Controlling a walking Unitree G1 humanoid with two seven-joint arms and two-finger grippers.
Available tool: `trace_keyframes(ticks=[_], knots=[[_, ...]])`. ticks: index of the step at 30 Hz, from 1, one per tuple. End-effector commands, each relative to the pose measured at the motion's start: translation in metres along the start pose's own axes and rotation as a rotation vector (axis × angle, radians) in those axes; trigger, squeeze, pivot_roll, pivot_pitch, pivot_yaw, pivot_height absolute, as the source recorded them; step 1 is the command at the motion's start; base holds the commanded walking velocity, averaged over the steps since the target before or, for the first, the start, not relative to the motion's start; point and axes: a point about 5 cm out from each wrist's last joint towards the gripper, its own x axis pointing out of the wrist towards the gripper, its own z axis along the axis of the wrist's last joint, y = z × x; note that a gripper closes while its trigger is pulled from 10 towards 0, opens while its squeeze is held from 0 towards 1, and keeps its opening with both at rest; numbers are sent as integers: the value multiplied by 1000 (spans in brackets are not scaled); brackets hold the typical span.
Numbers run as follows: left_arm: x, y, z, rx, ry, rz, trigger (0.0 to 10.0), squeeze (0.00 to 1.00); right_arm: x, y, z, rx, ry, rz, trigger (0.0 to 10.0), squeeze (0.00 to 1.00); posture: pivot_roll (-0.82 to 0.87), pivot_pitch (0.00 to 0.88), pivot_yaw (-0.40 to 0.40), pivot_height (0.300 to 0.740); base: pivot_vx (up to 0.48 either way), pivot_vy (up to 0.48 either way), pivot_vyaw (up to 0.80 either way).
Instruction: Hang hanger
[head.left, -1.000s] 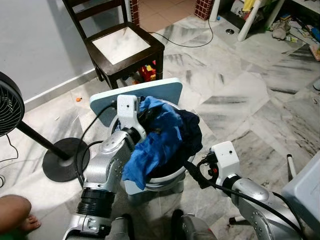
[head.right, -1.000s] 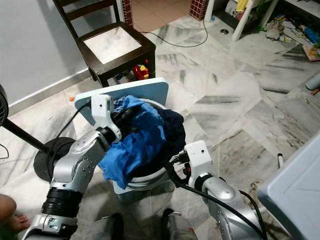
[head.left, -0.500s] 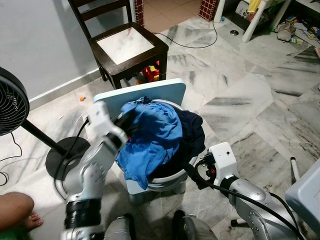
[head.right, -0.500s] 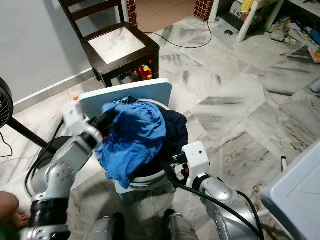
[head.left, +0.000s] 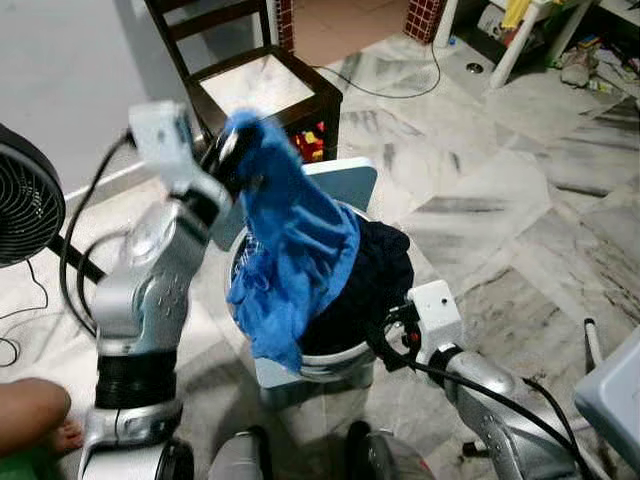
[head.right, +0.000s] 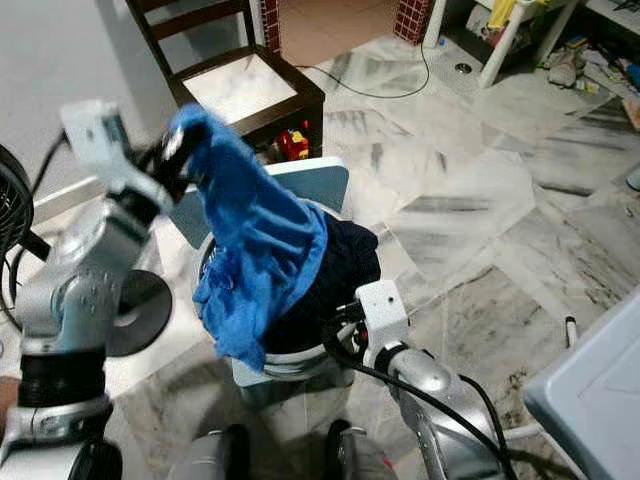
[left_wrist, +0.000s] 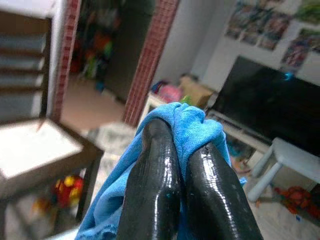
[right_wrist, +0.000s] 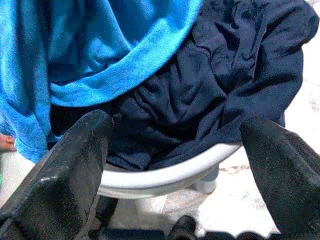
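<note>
basket (head.left: 330, 365) front-centre, clothes in it | chair (head.left: 262, 85) behind | fan (head.left: 25, 205) left

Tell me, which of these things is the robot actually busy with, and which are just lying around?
Busy with:
- blue garment, pinched by the left gripper
- dark navy clothes
- white laundry basket, right gripper open beside it

Lying around:
- wooden chair
- standing fan
- toys under the chair

text: none readable | labels: none | numbers: 0
</note>
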Motion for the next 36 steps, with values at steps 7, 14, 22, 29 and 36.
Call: trace_keyframes(ticks=[7, 14, 22, 29, 36], knots=[[28, -25, 35, 132, -119, -186, 0, 0, 17, -2, 7, 8, -45, -32, 10000, 0, 86, 115, 22, 740, 0, 0, 0], [33, -23, 35, 310, -75, -265, 0, 0, 29, 3, 15, 17, -86, -28, 10000, 0, 104, 72, 37, 740, 0, 0, 0], [17, -2, -14, 446, 129, -239, 0, 0, 40, -1, 25, -2, -128, -18, 10000, 0, 93, 30, 36, 740, 0, 0, 0], [-2, 6, -46, 530, 271, -272, 0, 0, 48, -10, 48, -7, -219, -38, 10000, 0, 98, 0, 35, 740, 0, 0, 0], [-16, 6, -80, 619, 408, -352, 0, 0, 58, -6, 62, 8, -276, -38, 10000, 0, 101, 0, 45, 740, 0, 0, 0]])
